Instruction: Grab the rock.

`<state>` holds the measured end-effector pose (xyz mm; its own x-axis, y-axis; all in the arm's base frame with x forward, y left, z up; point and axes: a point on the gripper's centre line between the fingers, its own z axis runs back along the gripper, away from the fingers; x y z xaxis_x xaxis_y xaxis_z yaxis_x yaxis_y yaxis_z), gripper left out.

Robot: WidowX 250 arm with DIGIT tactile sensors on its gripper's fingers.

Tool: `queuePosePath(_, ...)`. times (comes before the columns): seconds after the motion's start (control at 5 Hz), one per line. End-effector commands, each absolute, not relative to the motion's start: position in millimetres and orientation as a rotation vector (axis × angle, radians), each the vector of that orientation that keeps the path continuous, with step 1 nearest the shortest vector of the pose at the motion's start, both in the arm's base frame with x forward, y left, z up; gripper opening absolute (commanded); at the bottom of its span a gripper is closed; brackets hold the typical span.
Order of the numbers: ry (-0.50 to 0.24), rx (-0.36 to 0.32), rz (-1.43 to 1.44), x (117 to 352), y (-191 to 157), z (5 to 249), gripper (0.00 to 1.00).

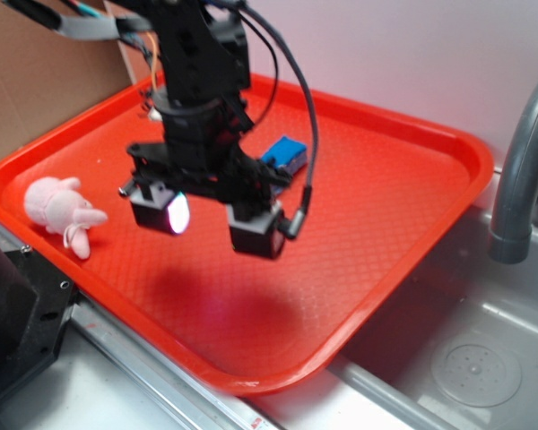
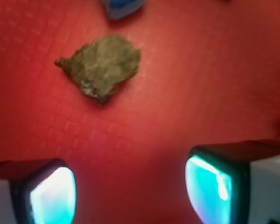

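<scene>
Tool [image 2: 130, 193] wide open above red tray [image 2: 214, 84] — nothing held, rock [image 2: 101, 70] flat on tray, ahead of fingertips [image 2: 210, 189], apart.

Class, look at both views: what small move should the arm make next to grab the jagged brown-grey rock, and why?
Probably a short advance to bring the open tool over the jagged brown-grey rock, then descend. In the wrist view the rock lies on the red plastic tray ahead of the lit fingertips, not between them, and nothing is held yet.
</scene>
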<state>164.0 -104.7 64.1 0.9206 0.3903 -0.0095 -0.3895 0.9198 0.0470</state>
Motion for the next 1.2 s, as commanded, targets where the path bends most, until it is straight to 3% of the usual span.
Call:
queuePosePath(0.0, -0.101, 0.011, 0.336, 180, -104, 74, 1.00)
queuePosePath(0.2, -0.134, -0.012, 0.269, 198, -106, 61, 1.00)
queuePosePath(0.6, -0.048, -0.010, 0.225, 213, -114, 23, 1.00)
queuePosePath(0.8, 0.002, 0.046, 0.252, 210, -110, 4, 0.15)
queuePosePath(1.0, 0.029, 0.075, 0.263, 211, -103, -9, 0.00)
